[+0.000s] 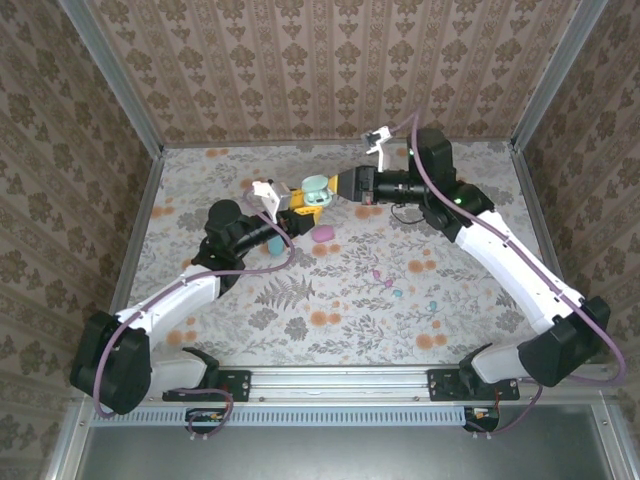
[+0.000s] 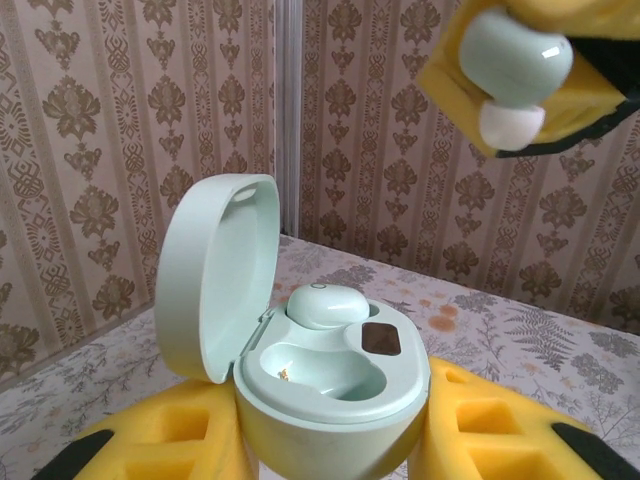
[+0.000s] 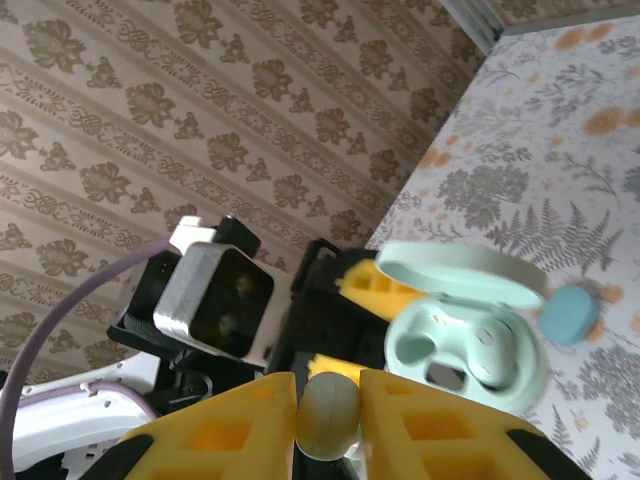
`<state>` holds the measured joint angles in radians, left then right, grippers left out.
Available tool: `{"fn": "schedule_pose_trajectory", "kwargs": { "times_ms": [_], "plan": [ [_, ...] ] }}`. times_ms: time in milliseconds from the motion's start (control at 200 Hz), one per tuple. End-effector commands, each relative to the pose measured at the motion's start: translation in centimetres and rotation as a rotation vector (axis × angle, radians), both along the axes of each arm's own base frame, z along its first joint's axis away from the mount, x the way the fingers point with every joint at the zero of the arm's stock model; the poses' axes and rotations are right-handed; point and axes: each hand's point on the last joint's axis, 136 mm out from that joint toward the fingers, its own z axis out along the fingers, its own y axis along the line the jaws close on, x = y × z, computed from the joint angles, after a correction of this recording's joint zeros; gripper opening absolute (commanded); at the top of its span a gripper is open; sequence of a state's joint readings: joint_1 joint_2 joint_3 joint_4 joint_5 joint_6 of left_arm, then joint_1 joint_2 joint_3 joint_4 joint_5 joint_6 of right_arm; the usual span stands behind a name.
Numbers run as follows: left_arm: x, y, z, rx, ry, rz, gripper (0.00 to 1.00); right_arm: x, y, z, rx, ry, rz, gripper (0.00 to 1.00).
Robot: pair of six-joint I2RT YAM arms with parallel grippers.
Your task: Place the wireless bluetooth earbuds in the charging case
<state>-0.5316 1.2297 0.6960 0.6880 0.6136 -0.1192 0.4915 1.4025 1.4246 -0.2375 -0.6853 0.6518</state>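
Mint earbud (image 2: 515, 60) poised over the open charging case (image 2: 335, 385) — one socket (image 2: 318, 368) to fill

Above the floral table (image 1: 330, 320), the left gripper (image 2: 330, 445) is clamped on the case, with one seated bud (image 2: 325, 303) inside (the near socket looks empty). The right gripper (image 2: 510, 95) pinches the earbud, up and apart from the case — I'd line it over that socket, lower slowly, and let go only once it sits flush.

This looks like a robot test booth in a lab. A white left robot arm (image 1: 185, 292) and a white right robot arm (image 1: 512, 258) are bolted to a silver metal rail (image 1: 340, 379). Metal posts (image 1: 113, 76) hold walls of brown flowery wallpaper (image 1: 330, 70), with a grey flowery tablecloth (image 1: 330, 312) below.
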Motion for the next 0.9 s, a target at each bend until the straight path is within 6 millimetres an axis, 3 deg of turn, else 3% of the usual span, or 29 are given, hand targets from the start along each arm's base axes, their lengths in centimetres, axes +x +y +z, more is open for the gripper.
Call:
{"fn": "schedule_pose_trajectory", "kwargs": {
  "times_ms": [0, 405, 890],
  "plan": [
    [-0.4, -0.5, 2.6, -0.034, -0.073, -0.029, 0.31, 0.6, 1.3, 0.7, 0.006, -0.032, 0.019, 0.26],
    [-0.6, -0.5, 2.8, -0.037, -0.078, -0.031, 0.31, 1.3, 3.0, -1.8, -0.071, -0.006, 0.028, 0.25],
    [-0.7, -0.4, 2.9, -0.039, -0.078, -0.031, 0.31, 1.6, 3.3, -3.3, -0.143, 0.003, 0.013, 0.25]
  ]
}}
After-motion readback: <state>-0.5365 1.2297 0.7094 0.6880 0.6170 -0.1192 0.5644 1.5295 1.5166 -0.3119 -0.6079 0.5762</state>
